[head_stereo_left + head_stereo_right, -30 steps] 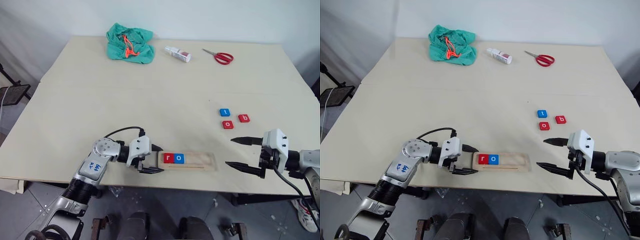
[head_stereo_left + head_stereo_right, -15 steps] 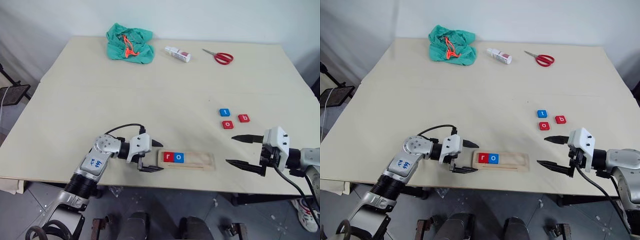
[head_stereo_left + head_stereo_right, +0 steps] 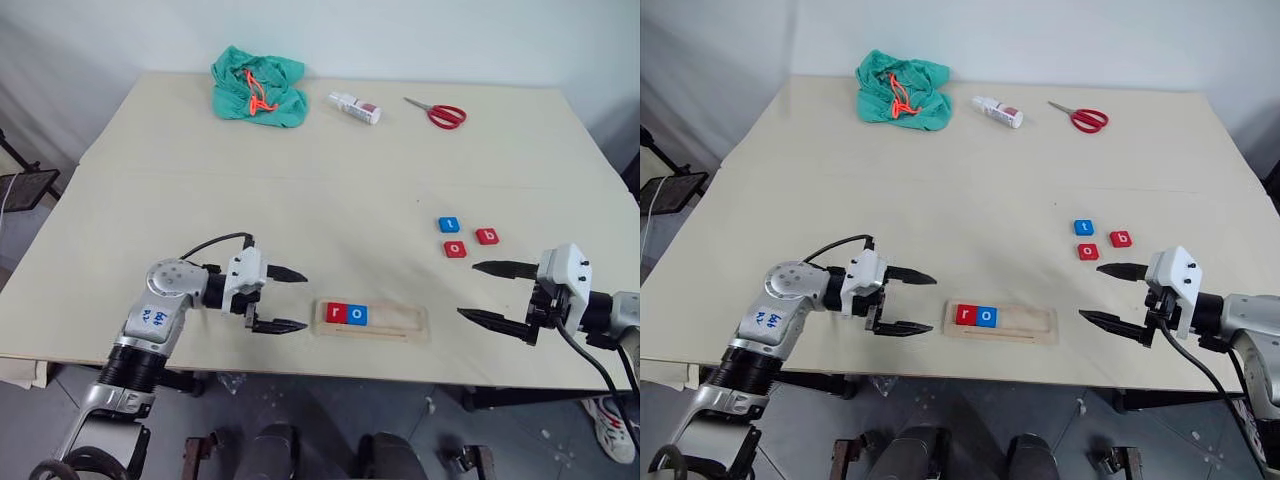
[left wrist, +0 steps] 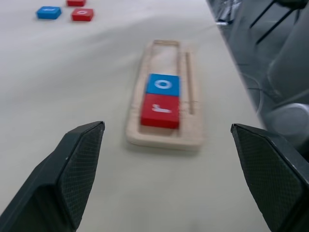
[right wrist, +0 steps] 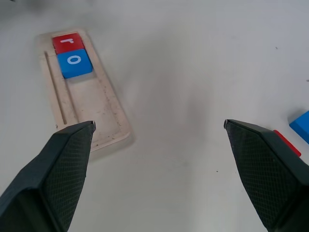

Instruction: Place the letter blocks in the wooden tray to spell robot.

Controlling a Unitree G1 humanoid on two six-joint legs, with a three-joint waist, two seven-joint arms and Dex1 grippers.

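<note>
Near the front edge of the surface (image 3: 200, 190) lies the wooden tray (image 3: 395, 324), with a red r block (image 3: 334, 313) and a blue o block (image 3: 356, 315) at its left end. Loose to the right sit the red b block (image 3: 487, 237), red o block (image 3: 455, 249) and blue t block (image 3: 450, 224). Both the left gripper (image 3: 290, 300) and right gripper (image 3: 490, 292) hover empty, jaws spread wide. These tiles look light, stiff and thin; pinching opposite side edges seems safest, since smooth faces may slip.

Tray: wooden tray (image 5: 96, 116) on table (image 5: 193, 72).
Contents: red r block (image 5: 67, 42), blue o block (image 5: 74, 63), touching.
Fingers (image 5: 58, 169): spread wide, empty.
</note>
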